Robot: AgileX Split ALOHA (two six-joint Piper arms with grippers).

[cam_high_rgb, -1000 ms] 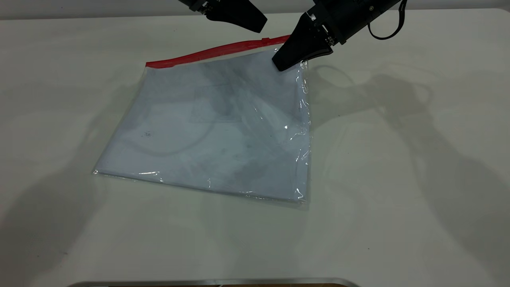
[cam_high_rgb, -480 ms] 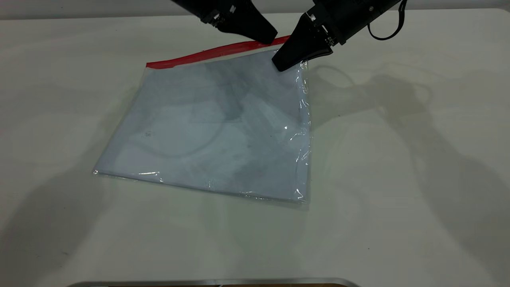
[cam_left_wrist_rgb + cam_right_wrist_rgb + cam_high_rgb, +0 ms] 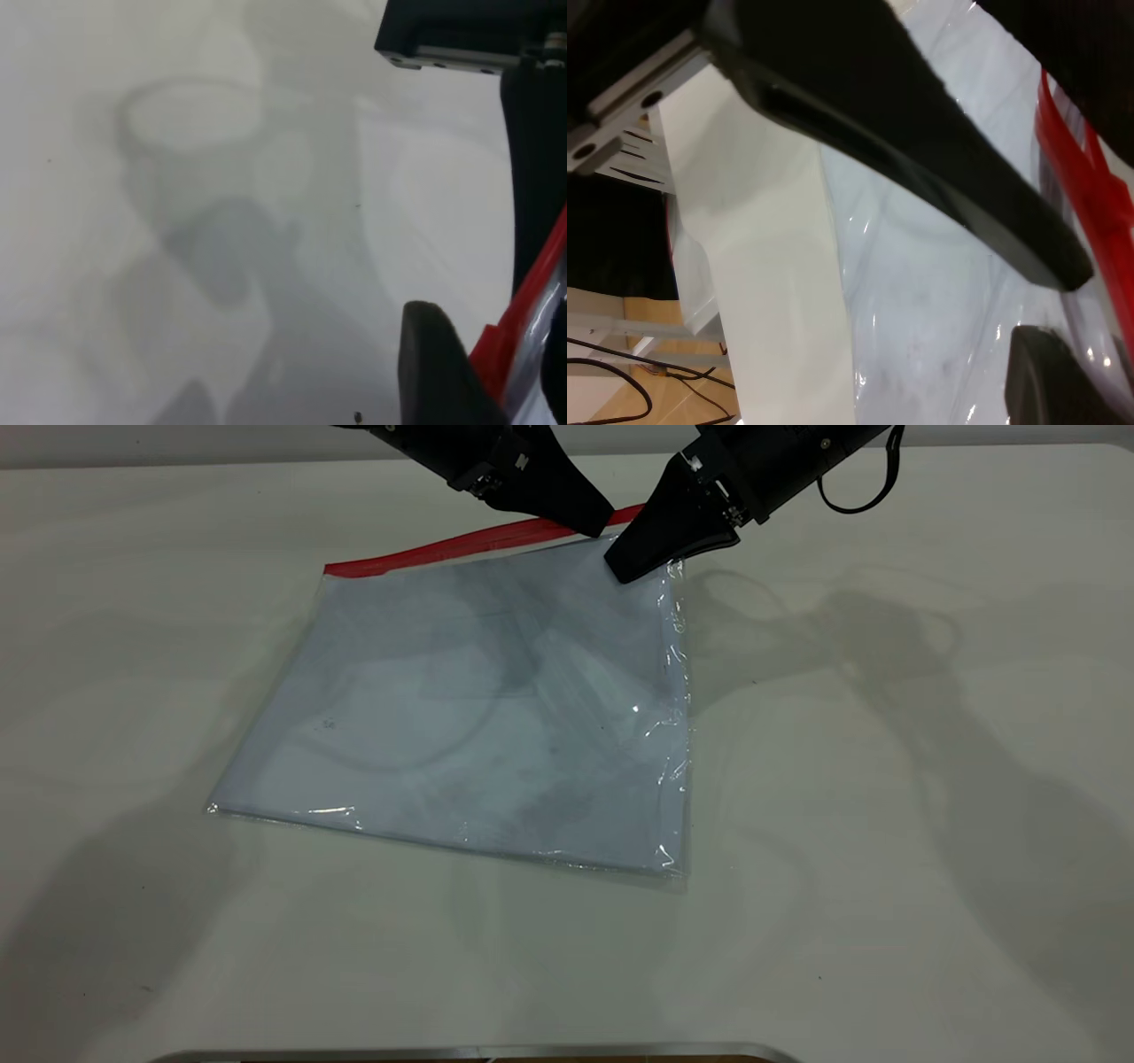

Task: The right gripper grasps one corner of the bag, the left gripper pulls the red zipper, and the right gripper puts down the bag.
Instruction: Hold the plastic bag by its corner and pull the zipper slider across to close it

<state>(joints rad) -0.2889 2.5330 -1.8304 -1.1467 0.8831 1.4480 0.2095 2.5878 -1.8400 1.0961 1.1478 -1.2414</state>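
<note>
The clear bag [image 3: 478,708] with white paper inside lies on the white table [image 3: 886,779]. Its red zipper [image 3: 443,545] runs along the far edge. My right gripper [image 3: 629,562], with the cable loop, is shut on the corner of the bag [image 3: 666,576] at the zipper's right end. In the right wrist view one finger [image 3: 992,221] lies over the bag [image 3: 921,292] and the other shows through the plastic below. My left gripper [image 3: 592,521] is open, its tip down on the zipper just left of the right gripper. The zipper [image 3: 505,345] passes beside its finger [image 3: 434,372]. The slider tab shows in the right wrist view.
A metal edge [image 3: 478,1052] runs along the near side of the table. Arm shadows fall on the table to the right of the bag. In the right wrist view the table edge and a floor with cables [image 3: 620,381] show beyond it.
My left gripper has come down and to the right onto the red zipper, covering the slider tab in the exterior view. The right gripper and the bag have stayed put.
</note>
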